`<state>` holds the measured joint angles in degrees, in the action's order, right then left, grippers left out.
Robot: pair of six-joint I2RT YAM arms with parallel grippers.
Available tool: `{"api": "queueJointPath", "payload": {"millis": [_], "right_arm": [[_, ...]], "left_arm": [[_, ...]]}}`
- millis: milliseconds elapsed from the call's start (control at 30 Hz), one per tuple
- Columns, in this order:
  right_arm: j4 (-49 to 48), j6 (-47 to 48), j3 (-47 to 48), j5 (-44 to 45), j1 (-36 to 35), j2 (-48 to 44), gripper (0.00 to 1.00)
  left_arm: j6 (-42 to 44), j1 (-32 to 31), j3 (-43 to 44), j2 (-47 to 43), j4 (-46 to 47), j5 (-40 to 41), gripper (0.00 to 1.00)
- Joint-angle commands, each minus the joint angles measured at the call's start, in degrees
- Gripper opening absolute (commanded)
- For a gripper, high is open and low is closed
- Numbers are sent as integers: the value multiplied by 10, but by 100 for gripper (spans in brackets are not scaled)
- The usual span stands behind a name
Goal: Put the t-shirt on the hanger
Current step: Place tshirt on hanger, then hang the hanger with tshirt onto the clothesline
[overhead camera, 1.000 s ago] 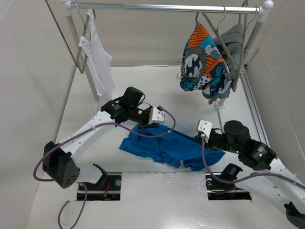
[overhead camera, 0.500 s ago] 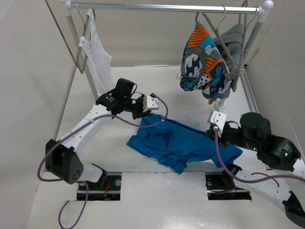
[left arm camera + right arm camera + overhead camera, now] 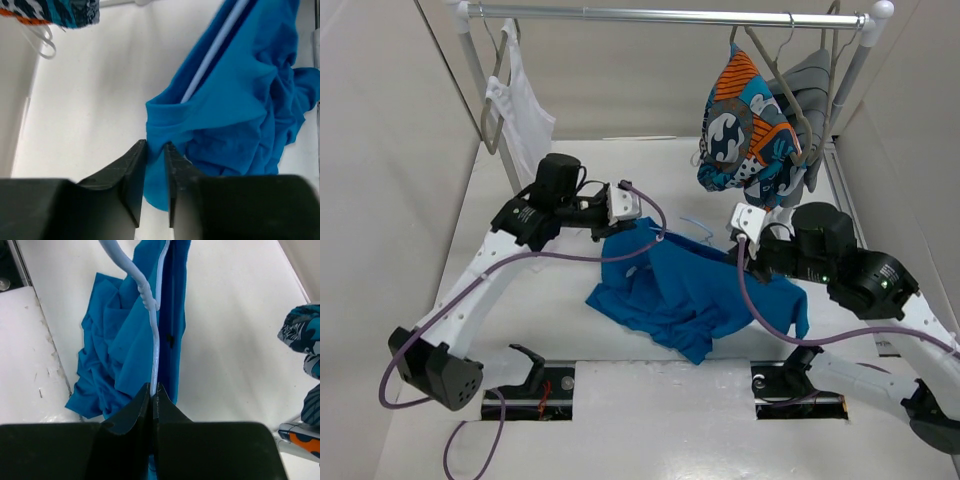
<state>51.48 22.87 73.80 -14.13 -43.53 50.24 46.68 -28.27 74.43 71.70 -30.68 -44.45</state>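
My left end effector (image 3: pixel 155 146) pinches an edge fold of the t-shirt (image 3: pixel 240 95); my right end effector (image 3: pixel 151 386) clamps the hanger (image 3: pixel 154 340) wire, shirt trailing onto the tabletop (image 3: pixel 565 315). Risk: the thin fold slips, or the wire twists.

no readable text, no labels, no brand marks, no numbers in any view

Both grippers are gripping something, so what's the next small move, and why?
Probably the left gripper should draw its pinched edge of the t-shirt further along the hanger while the right gripper holds the wire steady: the wire runs only partly into the fabric, and most of the shirt lies bunched on the table.
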Motion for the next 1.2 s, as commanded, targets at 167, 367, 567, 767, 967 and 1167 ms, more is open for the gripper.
{"api": "queueJointPath", "payload": {"millis": [167,367,567,767,967,1167], "right_arm": [[-93,8,-10,-34,0,-10,0],[-143,2,-24,-48,0,8,0],[-138,-17,35,24,0,47,0],[-108,-34,133,144,0,105,0],[-145,-34,232,206,0,180,0],[-190,-28,384,277,0,274,0]], "left_arm": [[81,-12,-18,-28,-60,-33,12],[74,-17,-13,-28,-43,-80,2],[29,-17,-17,-60,-5,-2,47],[-171,-17,-139,-202,283,186,100],[-296,-22,-232,-300,447,321,100],[-302,-38,-224,-300,353,295,100]]}}
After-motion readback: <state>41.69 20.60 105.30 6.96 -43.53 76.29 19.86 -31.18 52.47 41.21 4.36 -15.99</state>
